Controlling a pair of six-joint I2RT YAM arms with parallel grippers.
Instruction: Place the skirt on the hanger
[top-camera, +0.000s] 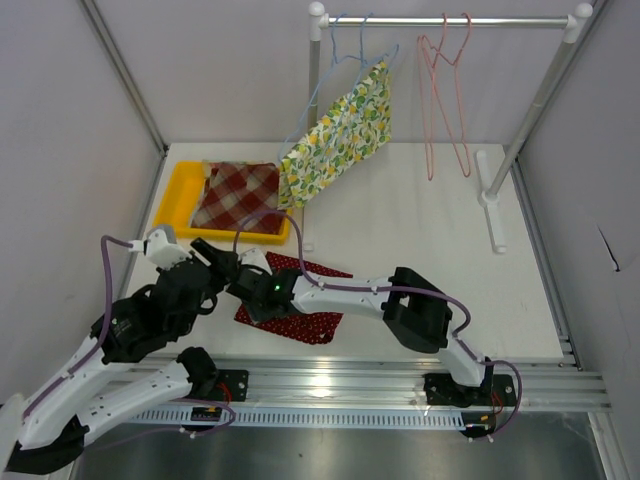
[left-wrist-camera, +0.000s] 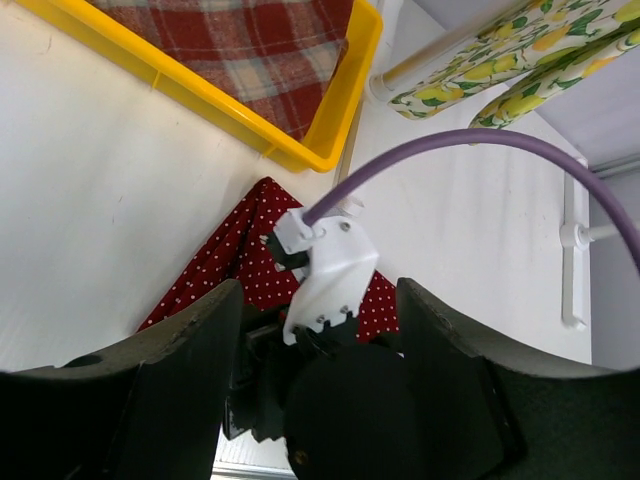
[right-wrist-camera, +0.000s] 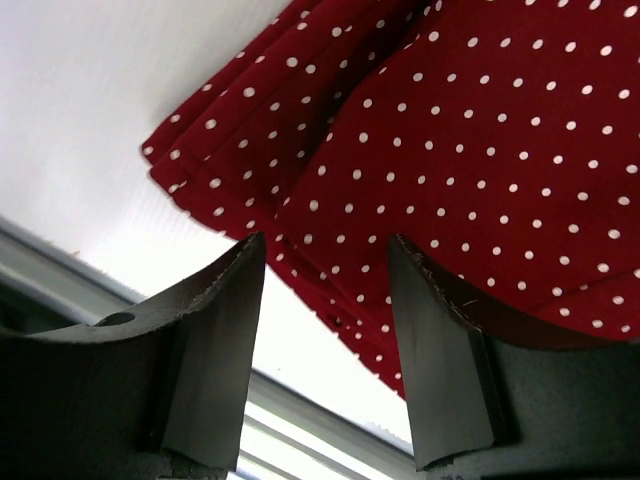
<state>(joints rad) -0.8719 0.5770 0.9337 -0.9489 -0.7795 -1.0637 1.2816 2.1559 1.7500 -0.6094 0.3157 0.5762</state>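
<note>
The white table (top-camera: 430, 240) sits inside a pale-walled booth, with a ribbed metal rail (top-camera: 340, 385) along its near edge where both arms are bolted down. At the far side a white clothes rack (top-camera: 450, 20) spans the back. A blue hanger (top-camera: 345, 45) on it carries a lemon-print garment (top-camera: 340, 135) that droops toward the table, and to its right pink hangers (top-camera: 445, 90) dangle from the same bar. At the back left is a yellow tray (top-camera: 172, 195) with a folded red plaid cloth (top-camera: 238, 197) in it.

The red polka-dot skirt (top-camera: 300, 305) lies flat and a bit rumpled on the table close to the near edge, in front of the tray and well apart from the rack. The right gripper (top-camera: 262, 292) is down low over the skirt's left part. From its wrist camera the two fingers (right-wrist-camera: 215, 350) stand clearly apart, with the skirt's folded hem showing in the gap (I can't see either finger pinching fabric). The left gripper (top-camera: 215, 260) hangs just beside it, above the skirt's far-left corner. Its jaws are spread wide with nothing between them but a view of the right arm's white wrist bracket (left-wrist-camera: 330, 270) and its purple cable (left-wrist-camera: 470, 145).
</note>
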